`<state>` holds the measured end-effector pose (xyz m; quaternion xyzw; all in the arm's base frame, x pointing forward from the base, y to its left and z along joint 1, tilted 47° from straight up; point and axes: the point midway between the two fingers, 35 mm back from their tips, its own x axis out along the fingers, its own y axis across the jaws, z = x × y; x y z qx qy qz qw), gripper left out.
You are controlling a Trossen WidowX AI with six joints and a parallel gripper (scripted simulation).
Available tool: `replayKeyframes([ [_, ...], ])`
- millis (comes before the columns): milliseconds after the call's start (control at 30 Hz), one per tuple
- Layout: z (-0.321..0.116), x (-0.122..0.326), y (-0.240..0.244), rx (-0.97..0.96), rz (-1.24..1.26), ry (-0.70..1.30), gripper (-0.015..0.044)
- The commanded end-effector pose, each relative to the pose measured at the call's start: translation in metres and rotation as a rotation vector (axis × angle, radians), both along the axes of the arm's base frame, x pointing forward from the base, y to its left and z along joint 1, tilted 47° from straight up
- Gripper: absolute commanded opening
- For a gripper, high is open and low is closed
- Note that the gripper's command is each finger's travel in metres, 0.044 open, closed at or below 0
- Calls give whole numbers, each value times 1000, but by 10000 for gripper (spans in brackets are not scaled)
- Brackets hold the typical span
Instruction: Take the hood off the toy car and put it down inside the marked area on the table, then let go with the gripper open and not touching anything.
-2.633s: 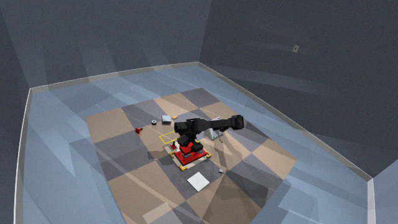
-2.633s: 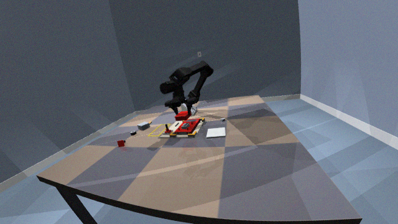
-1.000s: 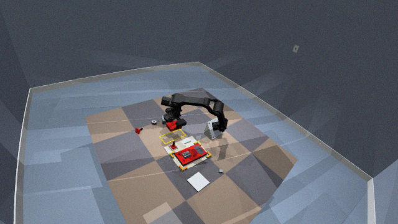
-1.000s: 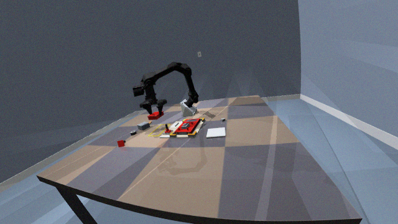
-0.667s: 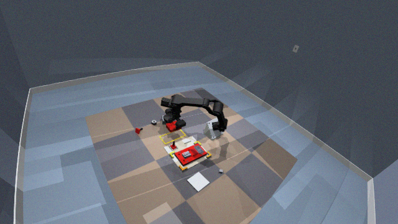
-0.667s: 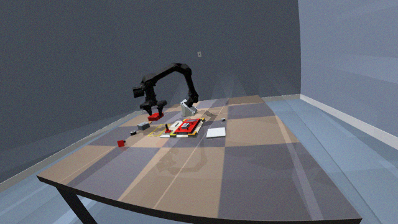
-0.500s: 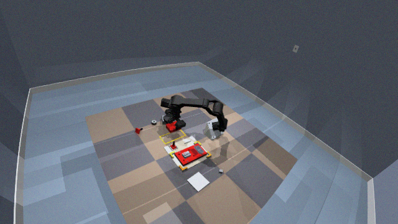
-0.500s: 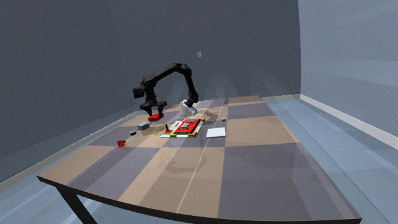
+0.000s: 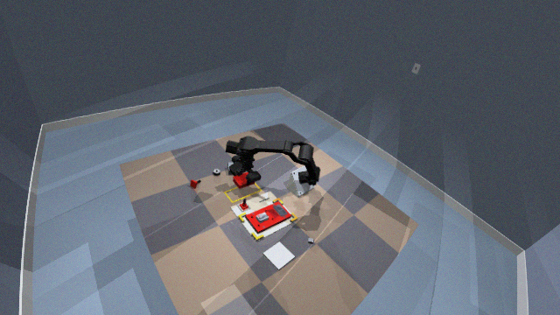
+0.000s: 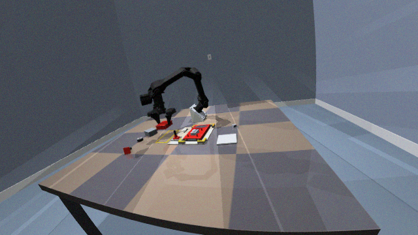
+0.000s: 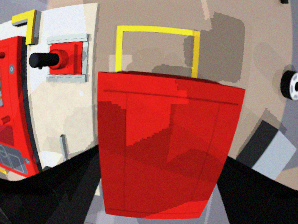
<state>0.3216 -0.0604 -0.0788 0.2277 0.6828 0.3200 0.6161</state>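
My gripper (image 9: 246, 178) (image 10: 164, 123) (image 11: 161, 156) is shut on the red hood (image 9: 241, 181) (image 10: 164, 125) (image 11: 170, 145), one black finger at each side. The hood hangs above the table, clear of the car. The marked area, a yellow outline (image 9: 227, 197) (image 10: 162, 143) (image 11: 157, 30), lies on the table below; in the wrist view the hood hides its near side. How high the hood hangs is hard to tell. The toy car's red body (image 9: 268, 223) (image 10: 204, 128) (image 11: 22, 100) lies between yellow corner brackets, with a grey block on it.
A red piece with a black stem (image 9: 244, 205) (image 10: 176, 136) (image 11: 65, 59) stands between the car and the outline. A grey block (image 10: 150, 132) (image 11: 275, 156), a wheel (image 9: 216, 171) (image 10: 140, 139) and another red piece (image 9: 193, 185) (image 10: 127, 151) lie beyond the outline. A white square (image 9: 279, 255) (image 10: 226, 139) lies beyond the car.
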Motion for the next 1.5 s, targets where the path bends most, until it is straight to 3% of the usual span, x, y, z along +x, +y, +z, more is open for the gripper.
replayKeyframes([
  [0,-3,-1,4,4,-5,3,0],
  [1467,-29,-8,32,7,-4,3,0],
])
